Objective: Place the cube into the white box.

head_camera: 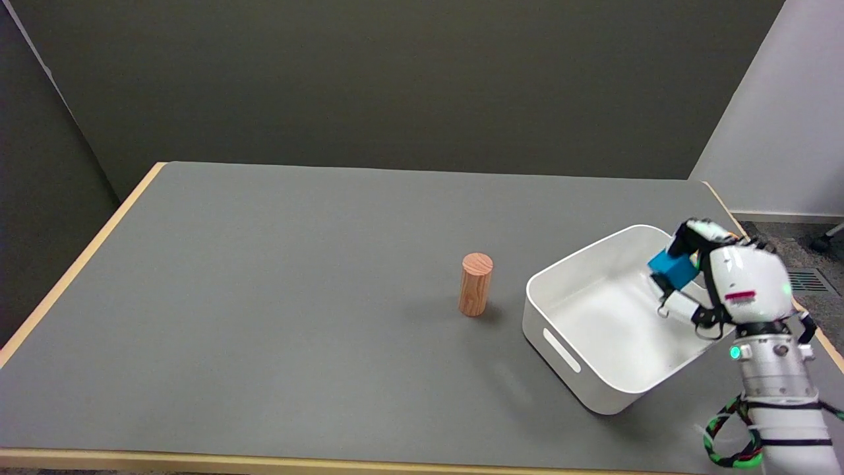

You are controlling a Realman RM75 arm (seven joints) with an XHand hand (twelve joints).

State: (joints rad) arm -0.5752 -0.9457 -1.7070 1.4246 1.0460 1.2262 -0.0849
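The blue cube [671, 266] is held between the fingers of my right hand [722, 284], low over the right side of the white box [567, 353]. The box sits open-topped on the grey table at the right, turned at an angle, with slot handles in its walls. My hand covers the box's right wall. The cube hangs above the box floor, not resting on it. Whether the cube touches the box's wall I cannot tell.
A wooden cylinder [475, 284] stands upright on the table [264, 297], a short way left of the box. The table's right edge runs close behind my hand.
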